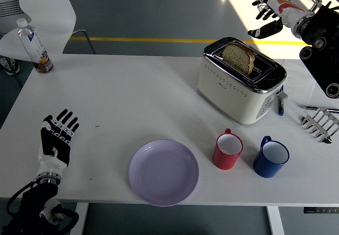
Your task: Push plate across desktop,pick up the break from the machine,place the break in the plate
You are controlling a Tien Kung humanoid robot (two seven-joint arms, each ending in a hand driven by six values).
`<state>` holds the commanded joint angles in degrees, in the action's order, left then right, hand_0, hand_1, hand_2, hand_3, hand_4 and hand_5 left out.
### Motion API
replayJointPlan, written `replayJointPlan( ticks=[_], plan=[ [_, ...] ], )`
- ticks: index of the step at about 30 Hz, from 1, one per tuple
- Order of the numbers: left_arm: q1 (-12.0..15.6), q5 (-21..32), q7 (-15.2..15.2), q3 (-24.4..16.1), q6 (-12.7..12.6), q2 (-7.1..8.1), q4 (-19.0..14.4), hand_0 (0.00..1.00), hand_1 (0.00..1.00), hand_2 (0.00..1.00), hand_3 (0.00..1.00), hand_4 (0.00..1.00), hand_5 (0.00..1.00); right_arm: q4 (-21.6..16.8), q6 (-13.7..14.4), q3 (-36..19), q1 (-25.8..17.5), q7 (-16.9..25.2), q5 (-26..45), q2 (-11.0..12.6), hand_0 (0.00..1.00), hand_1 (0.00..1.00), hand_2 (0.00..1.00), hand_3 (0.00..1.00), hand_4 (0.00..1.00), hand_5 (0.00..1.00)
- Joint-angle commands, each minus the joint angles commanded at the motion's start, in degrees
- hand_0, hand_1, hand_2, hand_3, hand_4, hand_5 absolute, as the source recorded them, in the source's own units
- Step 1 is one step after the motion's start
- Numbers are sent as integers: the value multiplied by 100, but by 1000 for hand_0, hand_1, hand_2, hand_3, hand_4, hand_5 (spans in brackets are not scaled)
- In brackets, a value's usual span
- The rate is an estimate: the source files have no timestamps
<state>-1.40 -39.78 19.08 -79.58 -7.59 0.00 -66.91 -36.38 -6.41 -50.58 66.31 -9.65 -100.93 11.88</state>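
Lilac plate (163,172) sits at the near edge, unpushed; bread (238,57) stands in the toaster (241,80) — so we lower our right hand (270,16) spread, empty, above it. Left hand (57,138) hovers, open.

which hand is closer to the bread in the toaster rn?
Right. The right hand hovers above and beyond the bread; the left hand hovers near the table's left edge.
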Motion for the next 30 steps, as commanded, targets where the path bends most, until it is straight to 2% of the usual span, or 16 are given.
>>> replayJointPlan(
  ticks=[5, 6, 7, 11, 12, 17, 18, 24, 29, 30],
  plan=[
    [-4, -40, 64, -10, -75, 0, 39, 799, 752, 767, 657, 441, 998, 591, -55, 15, 216, -119, -49, -295, 711, 580, 569, 768, 838, 243],
    [-2, -40, 70, -12, -81, 0, 43, 788, 734, 735, 621, 427, 998, 640, -65, 10, 230, -134, -70, -318, 754, 611, 590, 747, 835, 250],
    [1, -39, 76, -14, -85, 0, 46, 788, 734, 735, 621, 427, 998, 658, -69, 8, 236, -139, -78, -326, 754, 611, 590, 747, 835, 250],
    [19, -43, 109, -11, -95, 0, 51, 788, 734, 735, 621, 427, 998, 1125, -60, 12, 337, -182, -180, -531, 754, 611, 590, 747, 835, 250],
    [19, -44, 109, -9, -95, 0, 51, 792, 732, 735, 609, 419, 998, 1173, -62, 25, 338, -184, -158, -546, 706, 615, 600, 746, 833, 258],
    [8, -116, 68, -14, -18, 0, 50, 792, 732, 735, 609, 419, 998, 1253, -160, 96, 296, -232, 80, -557, 706, 615, 600, 746, 833, 258],
    [7, -132, 55, -22, 5, 0, 53, 789, 727, 731, 605, 407, 998, 1252, -201, 112, 298, -256, 146, -567, 667, 613, 603, 750, 834, 271],
    [10, -161, 39, -35, 35, 0, 56, 784, 725, 731, 600, 402, 998, 1254, -295, 133, 345, -314, 380, -652, 659, 610, 601, 749, 836, 289],
    [8, -168, 34, -16, 40, 0, 61, 784, 725, 731, 600, 402, 998, 1377, -250, 187, 399, -339, 427, -768, 659, 610, 601, 749, 836, 289],
    [11, -171, 31, -12, 45, 0, 63, 784, 722, 731, 597, 388, 988, 1442, -221, 188, 405, -350, 408, -816, 683, 630, 624, 764, 837, 296]
  ],
)
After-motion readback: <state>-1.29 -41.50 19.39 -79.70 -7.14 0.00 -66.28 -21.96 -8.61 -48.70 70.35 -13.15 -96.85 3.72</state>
